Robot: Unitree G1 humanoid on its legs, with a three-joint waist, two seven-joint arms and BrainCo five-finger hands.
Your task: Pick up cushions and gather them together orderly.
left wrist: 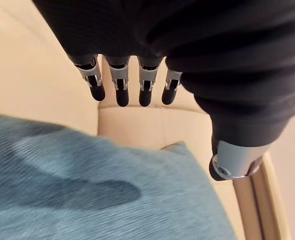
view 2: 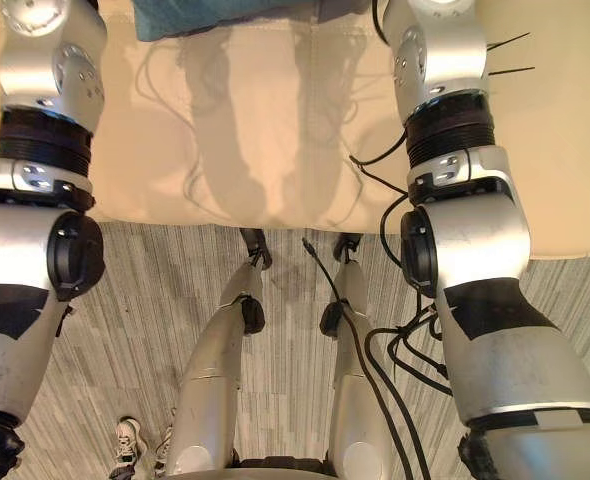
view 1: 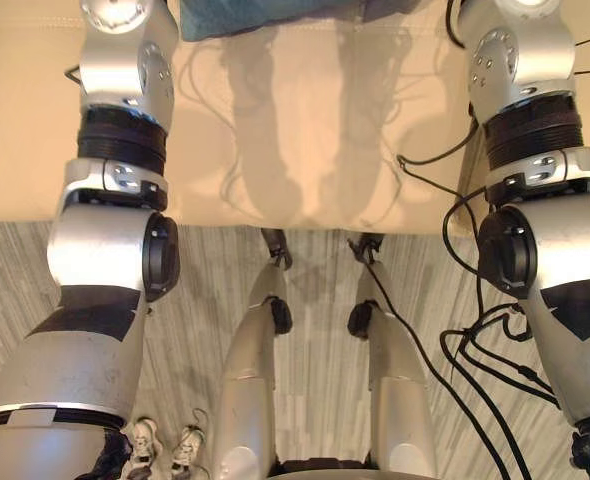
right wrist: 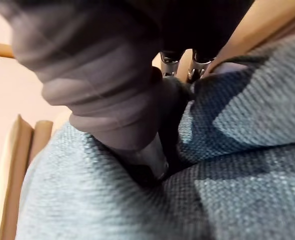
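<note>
Ahead and below, a wide cream sofa (view 1: 305, 150), front edge meeting a grey striped floor (view 1: 205, 270). At the far side of the seat, a blue woven cushion (view 1: 265, 18), lying on the cream upholstery, one corner near a wooden rail (left wrist: 257, 195) of the frame. Over that corner, the left hand (left wrist: 119, 82): fingers straight and side by side, thumb set apart, seemingly clear of the cloth, holding nothing. Deep in the blue folds, the right hand (right wrist: 107, 75), fabric bunched up close round it; whether clamped on the cloth or merely pressed into it, impossible to tell. Down on the floor beside the left arm, a person's white shoes (view 1: 143, 438).
</note>
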